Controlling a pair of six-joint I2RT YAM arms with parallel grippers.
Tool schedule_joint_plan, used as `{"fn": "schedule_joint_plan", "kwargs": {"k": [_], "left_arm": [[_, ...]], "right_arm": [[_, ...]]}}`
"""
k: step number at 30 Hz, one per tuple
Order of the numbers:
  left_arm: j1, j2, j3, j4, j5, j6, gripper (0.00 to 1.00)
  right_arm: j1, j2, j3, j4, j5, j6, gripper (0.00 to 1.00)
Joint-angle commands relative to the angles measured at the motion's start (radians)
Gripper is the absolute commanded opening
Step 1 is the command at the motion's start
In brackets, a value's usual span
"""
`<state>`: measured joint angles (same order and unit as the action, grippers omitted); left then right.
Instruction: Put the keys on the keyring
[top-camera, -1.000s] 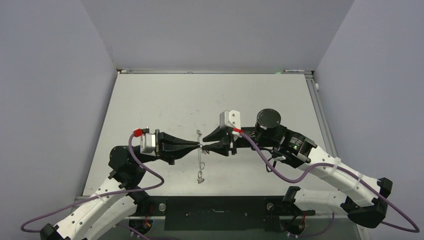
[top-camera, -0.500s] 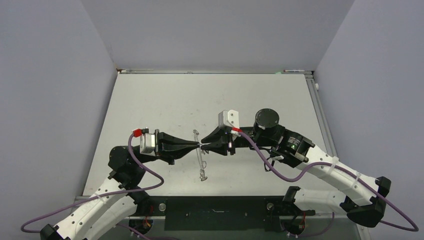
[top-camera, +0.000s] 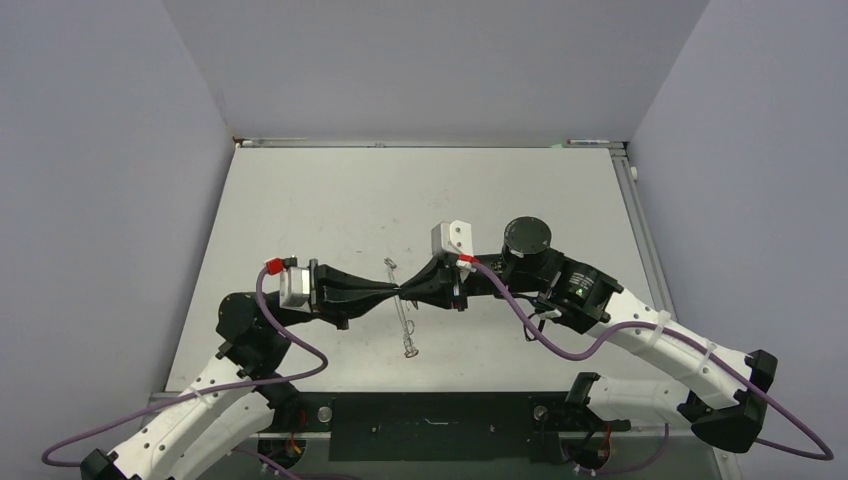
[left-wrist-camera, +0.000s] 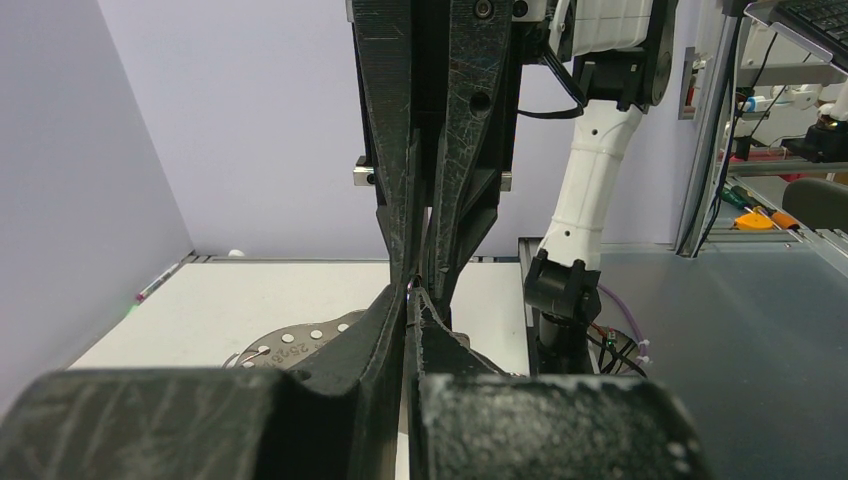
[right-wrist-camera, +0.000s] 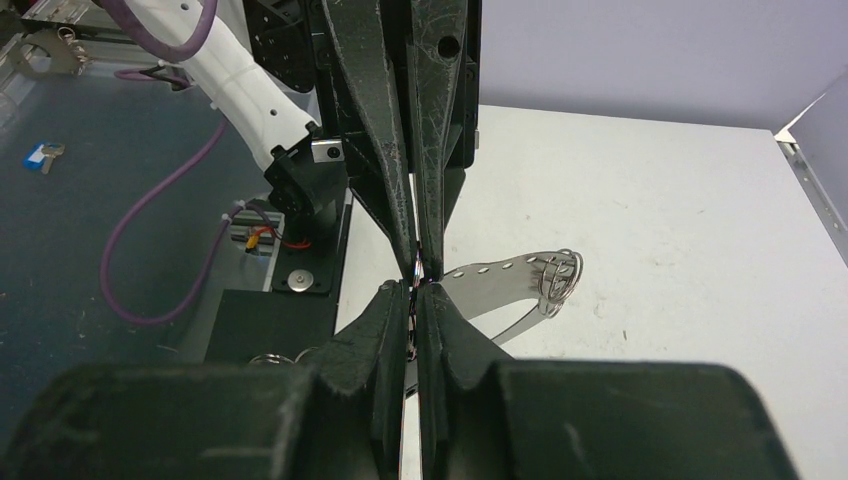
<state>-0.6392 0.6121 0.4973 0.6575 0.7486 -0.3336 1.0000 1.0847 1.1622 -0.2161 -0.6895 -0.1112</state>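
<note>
Nearest me, the keyring hangs edge-on over the table. Just beyond, the left gripper and the right gripper meet tip to tip, both pinched nearly shut. I can't tell which clamps it, and the key is hidden. It looks light, springy and slippery, so I'd hold the bare rim between the small loops.

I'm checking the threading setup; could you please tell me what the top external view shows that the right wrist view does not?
Only the top external view shows both whole arms and the keyring edge-on, a thin line. Only the right wrist view shows holes along its band. Both show the left pincer and right pincer meeting tip to tip at it.
</note>
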Motion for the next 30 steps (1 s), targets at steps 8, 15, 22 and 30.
{"fn": "schedule_joint_plan", "kwargs": {"k": [8, 15, 22, 30], "left_arm": [[0.003, -0.039, 0.039, -0.057, -0.006, 0.092, 0.00], [0.003, -0.078, 0.066, -0.234, -0.019, 0.212, 0.24], [0.003, -0.085, 0.100, -0.357, -0.015, 0.284, 0.42], [0.005, -0.046, 0.217, -0.641, 0.011, 0.418, 0.45]], "right_arm": [[-0.008, 0.004, 0.006, 0.046, -0.037, -0.019, 0.05], [-0.008, 0.034, 0.069, -0.071, -0.025, -0.079, 0.05], [-0.008, 0.038, 0.087, -0.124, 0.028, -0.112, 0.05], [-0.003, 0.073, 0.185, -0.309, 0.153, -0.212, 0.05]]}}
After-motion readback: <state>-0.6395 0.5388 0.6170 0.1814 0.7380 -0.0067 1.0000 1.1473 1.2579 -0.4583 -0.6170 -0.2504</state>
